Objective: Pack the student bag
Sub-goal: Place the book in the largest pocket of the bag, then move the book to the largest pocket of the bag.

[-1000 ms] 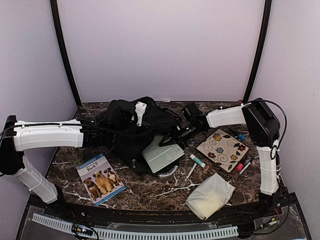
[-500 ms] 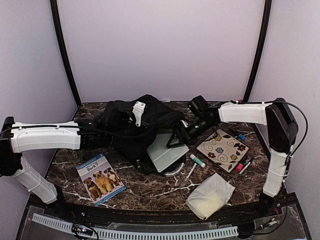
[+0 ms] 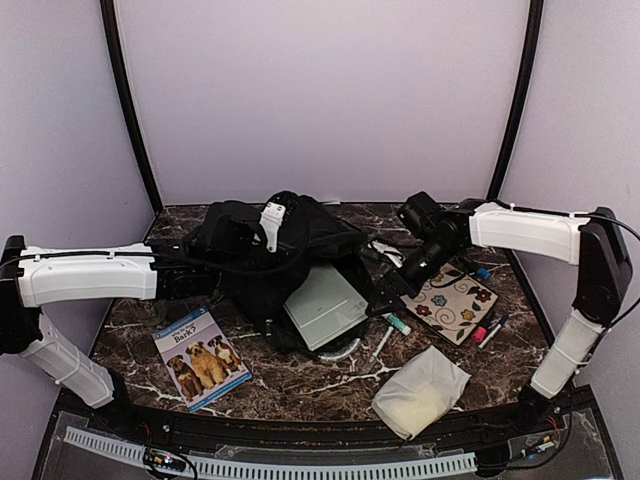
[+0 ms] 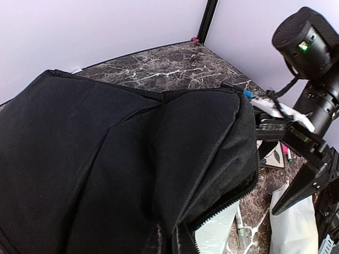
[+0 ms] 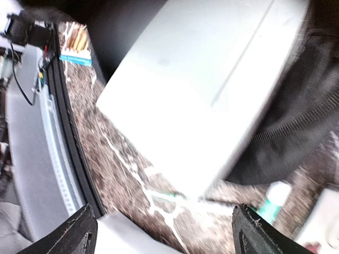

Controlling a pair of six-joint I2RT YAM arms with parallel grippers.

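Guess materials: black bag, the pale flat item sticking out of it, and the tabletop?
Student bag: matte black woven fabric; soft folds, zipper teeth at the opening. Pale flat item: smooth and rigid-looking, faint sheen; plastic or coated card, cannot tell. Tabletop: glossy dark marble look, white veins; stone or laminate, unclear.

bag: we see black cloth, matt, finely woven, soft and creased.
zip: a row of small dark teeth, rough beside the cloth; metal or plastic we cannot tell.
table: dark brown stone look with white veins, polished, a slight shine.
box: pale grey, smooth, matt; to us it looks like hard plastic.
book: paper, with a glossy printed cover.
pouch: thin whitish plastic, crinkled, a dull sheen.
card: smooth cream face with printed flowers; paper or board we cannot tell.
arm shells: white plastic, smooth.
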